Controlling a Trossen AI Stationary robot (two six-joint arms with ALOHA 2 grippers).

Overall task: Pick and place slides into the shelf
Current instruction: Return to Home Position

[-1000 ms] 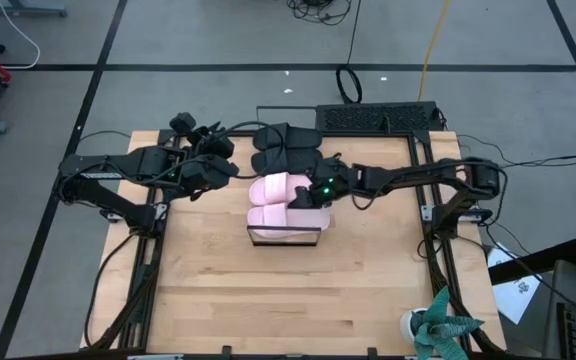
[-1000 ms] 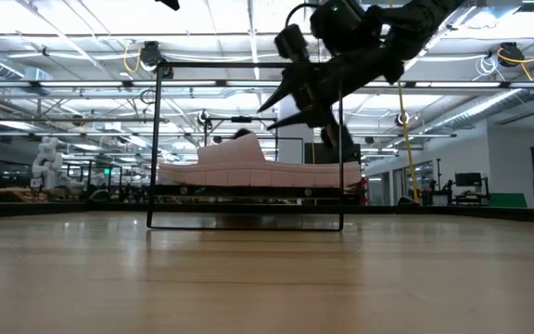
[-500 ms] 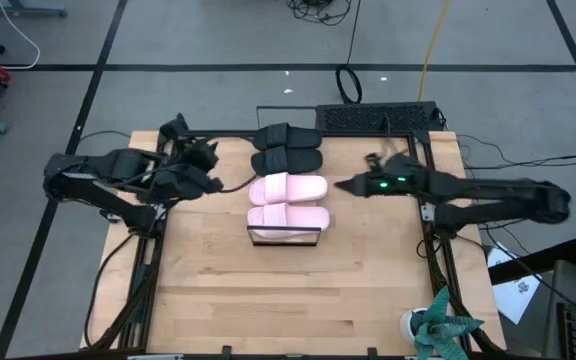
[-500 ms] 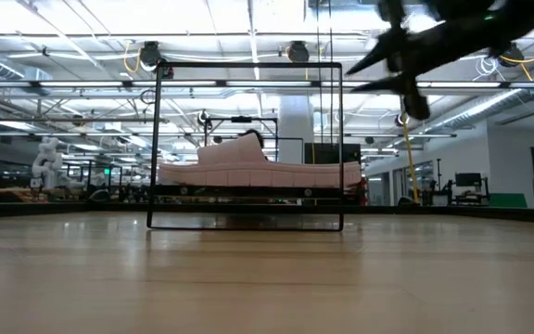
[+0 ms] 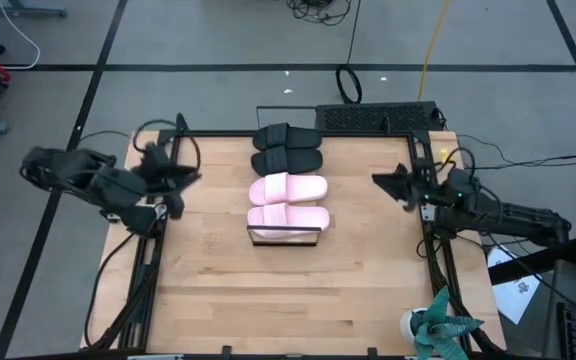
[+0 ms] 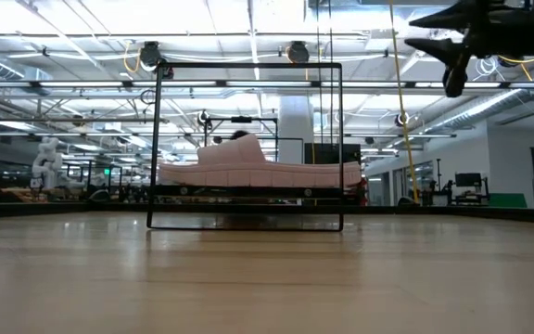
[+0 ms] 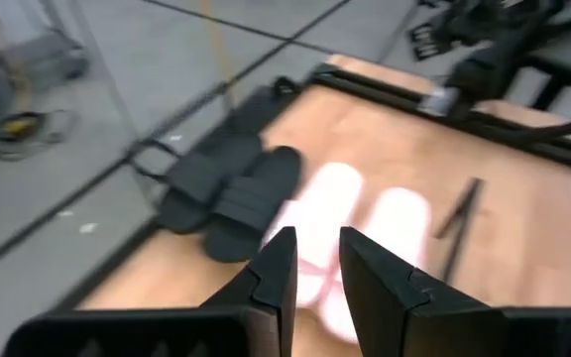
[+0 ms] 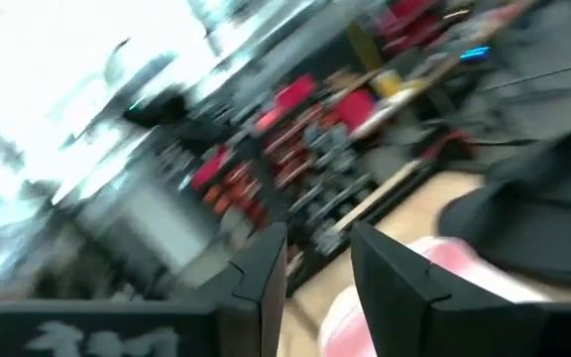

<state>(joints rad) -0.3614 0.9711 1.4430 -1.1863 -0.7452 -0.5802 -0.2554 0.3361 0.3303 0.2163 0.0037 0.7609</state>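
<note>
the light-wood counter (image 5: 288, 290) fills the middle of the high view. the shelf (image 5: 284, 238) stands at its centre toward the far edge. in the low view it shows as a thin black frame with its board partway up.

the left arm (image 5: 88, 172) lies folded back over the counter's left edge. the right arm (image 5: 508, 212) lies over the right edge. both are well apart from the shelf.

all four slides lie on the shelf in one row, side by side and crosswise. the black pair (image 5: 286, 158) is at the far end. the pink pair (image 5: 288, 190) is nearer, just beside it, and the nearest pink slide lies by the frame's near end.

the left pincer (image 7: 315, 266) points toward the slides from the left. its two dark fingers (image 7: 274, 278) are parted by a narrow gap, with nothing between them and touching nothing. the right pincer (image 8: 320, 263) hangs in the air above the right side of the counter. its fingers (image 8: 261, 273) are likewise a little apart and empty, and the low view shows the tips spread.

both wrist views are blurred, and no writing in them can be read.
</note>
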